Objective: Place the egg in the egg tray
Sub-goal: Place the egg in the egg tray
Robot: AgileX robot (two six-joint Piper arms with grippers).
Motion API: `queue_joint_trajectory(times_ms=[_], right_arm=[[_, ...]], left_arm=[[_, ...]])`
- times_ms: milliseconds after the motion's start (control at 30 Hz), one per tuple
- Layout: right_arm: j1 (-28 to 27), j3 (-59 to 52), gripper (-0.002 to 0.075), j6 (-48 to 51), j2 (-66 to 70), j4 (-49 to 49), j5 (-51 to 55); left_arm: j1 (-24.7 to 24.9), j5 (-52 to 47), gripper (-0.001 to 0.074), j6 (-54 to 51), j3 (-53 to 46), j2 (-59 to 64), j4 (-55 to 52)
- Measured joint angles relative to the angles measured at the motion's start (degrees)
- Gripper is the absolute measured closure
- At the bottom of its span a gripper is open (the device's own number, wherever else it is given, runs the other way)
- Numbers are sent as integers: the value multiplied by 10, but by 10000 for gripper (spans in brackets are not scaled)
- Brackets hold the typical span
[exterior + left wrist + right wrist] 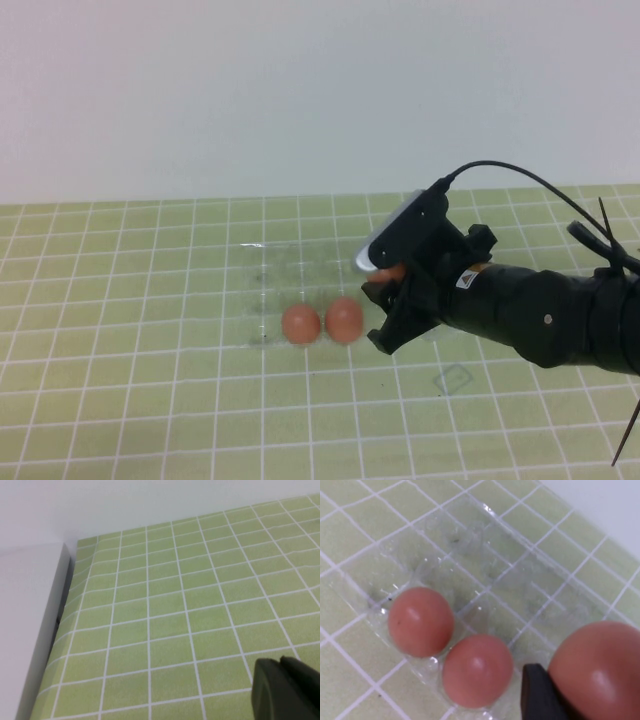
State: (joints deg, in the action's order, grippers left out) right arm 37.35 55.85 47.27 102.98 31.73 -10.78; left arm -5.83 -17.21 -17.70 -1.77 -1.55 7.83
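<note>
The clear egg tray (270,262) lies mid-table and holds two reddish-brown eggs (301,324) (344,320) in its near row. They also show in the right wrist view (420,621) (477,671), in the tray (520,580). My right gripper (390,290) is shut on a third egg (392,272) and holds it just above the tray's right end. That egg shows large in the right wrist view (600,672) against a black finger (537,695). My left gripper (287,690) is out of the high view, over bare mat, its fingers together.
A green grid mat (150,380) covers the table up to a white wall (300,90). A white block (30,630) stands at the mat's edge in the left wrist view.
</note>
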Motion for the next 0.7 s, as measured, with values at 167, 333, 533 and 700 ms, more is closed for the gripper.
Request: queue_joint_trajectory(times_ms=[167, 333, 533, 700], right_arm=[[0, 0, 354, -26, 0, -4, -44], [0, -8, 354, -143, 10, -47, -120], [0, -17, 354, -276, 17, -159, -157], [0, -30, 354, -311, 57, -145, -197]], left_arm=[[0, 0, 735, 0, 0, 0, 0], [0, 0, 735, 0, 0, 0, 0], [0, 0, 735, 0, 0, 0, 0], [0, 0, 735, 0, 0, 0, 0]])
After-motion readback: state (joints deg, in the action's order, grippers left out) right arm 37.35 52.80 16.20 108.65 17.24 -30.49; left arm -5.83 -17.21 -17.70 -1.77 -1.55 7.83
